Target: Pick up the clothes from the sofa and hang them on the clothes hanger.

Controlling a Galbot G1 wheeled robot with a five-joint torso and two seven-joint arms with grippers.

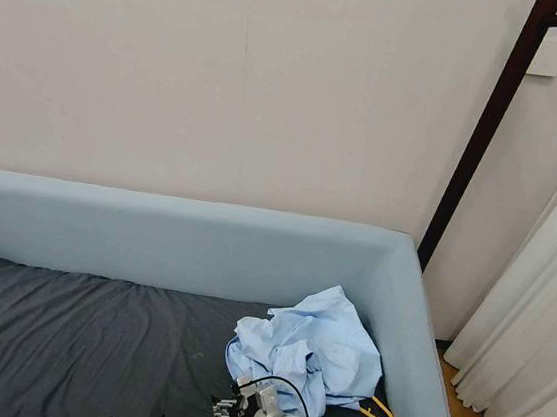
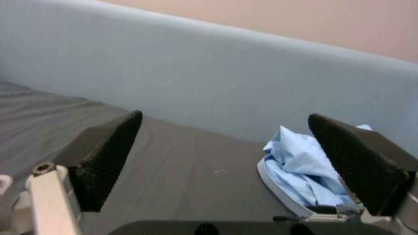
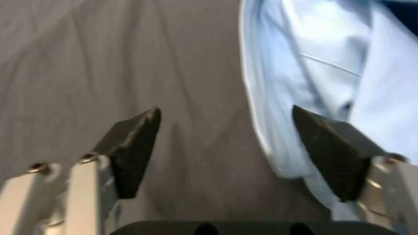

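While our right tool (image 3: pixel 225 115) hangs spread by the shirt (image 3: pixel 313 49), closing here may pinch just a thin fold, which slips; our left tool (image 2: pixel 224 117) is spread too.

Light blue shirt (image 1: pixel 318 344) crumpled in loose heap on dark grey sofa seat (image 1: pixel 63 335), right corner near pale blue armrest; yellow hanger tip (image 1: pixel 377 413) peeking from under its edge

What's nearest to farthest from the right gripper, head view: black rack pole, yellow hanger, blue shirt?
1. blue shirt, beside the right gripper.
2. yellow hanger, at the shirt's right edge.
3. black rack pole, beyond the sofa's right end.
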